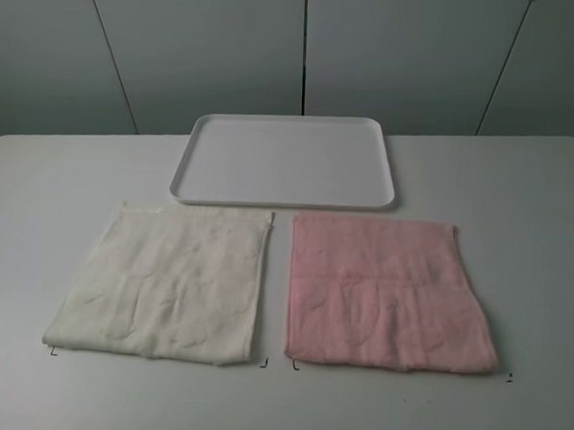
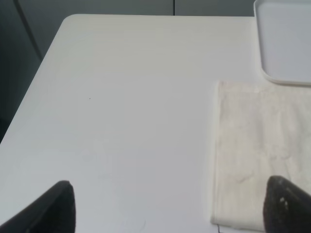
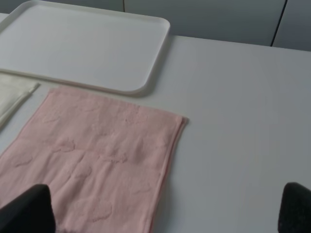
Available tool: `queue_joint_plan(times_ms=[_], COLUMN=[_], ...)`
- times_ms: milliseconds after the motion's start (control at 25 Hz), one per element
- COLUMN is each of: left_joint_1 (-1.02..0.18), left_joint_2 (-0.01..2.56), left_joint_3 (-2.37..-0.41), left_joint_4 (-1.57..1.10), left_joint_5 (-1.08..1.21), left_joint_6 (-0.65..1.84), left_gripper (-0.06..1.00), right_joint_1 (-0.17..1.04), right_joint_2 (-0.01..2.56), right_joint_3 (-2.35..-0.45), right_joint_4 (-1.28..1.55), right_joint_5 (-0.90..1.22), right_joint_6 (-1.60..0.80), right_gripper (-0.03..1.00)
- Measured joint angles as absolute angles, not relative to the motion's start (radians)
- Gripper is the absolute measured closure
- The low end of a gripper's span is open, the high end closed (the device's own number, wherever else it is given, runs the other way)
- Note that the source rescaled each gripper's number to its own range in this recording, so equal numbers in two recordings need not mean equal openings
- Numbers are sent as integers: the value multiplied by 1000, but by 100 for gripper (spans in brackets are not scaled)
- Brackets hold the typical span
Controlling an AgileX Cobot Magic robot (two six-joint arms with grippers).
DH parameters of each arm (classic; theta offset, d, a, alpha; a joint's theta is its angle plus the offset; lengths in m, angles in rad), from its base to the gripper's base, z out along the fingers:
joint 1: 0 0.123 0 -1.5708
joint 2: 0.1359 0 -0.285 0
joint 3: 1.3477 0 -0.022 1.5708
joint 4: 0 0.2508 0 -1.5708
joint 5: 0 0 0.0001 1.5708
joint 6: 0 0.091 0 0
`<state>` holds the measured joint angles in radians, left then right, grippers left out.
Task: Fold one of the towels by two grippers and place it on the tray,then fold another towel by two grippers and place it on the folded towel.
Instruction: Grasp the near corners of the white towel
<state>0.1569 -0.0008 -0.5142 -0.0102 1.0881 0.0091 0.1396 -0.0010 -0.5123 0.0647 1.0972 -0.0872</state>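
just in front of the tray, on its near side, both towels lie flat and unfolded on the white table: the cream-white towel before the tray's left half, the pale pink towel before its right half, a narrow strip of table between them. nothing rests on the tray. the left gripper hangs released, jaws spread wide with nothing between them, above the cream-white towel's outer edge, the one away from the pale pink towel. the right gripper is likewise released and empty, above the pale pink towel's outer edge. we judge the cream-white towel comes first: its far edge lies just beside the tray's near rim, so the fold would run toward the tray. the left gripper is nearer; the right gripper must cross the pale pink towel to reach it.
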Motion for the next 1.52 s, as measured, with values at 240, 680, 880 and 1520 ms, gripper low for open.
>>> queue_joint_plan(times_ms=[240,680,880,1520], left_joint_1=[157,157,157,157], left_joint_2=[-1,-1,-1,-1], left_joint_3=[-514,-514,-514,-514], left_joint_4=[-10,-10,-10,-10], left_joint_5=[1088,1088,1088,1088], left_joint_6=[9,9,9,9], left_gripper=[-4,-4,-4,-4], right_joint_1=[140,140,140,140], right_joint_2=[-1,-1,-1,-1], right_joint_3=[-512,-512,-512,-512], right_joint_4=[65,65,65,65], right_joint_5=[1097,1097,1097,1097], right_joint_6=[-87,-87,-87,-87], right_gripper=[-3,-3,-3,-3])
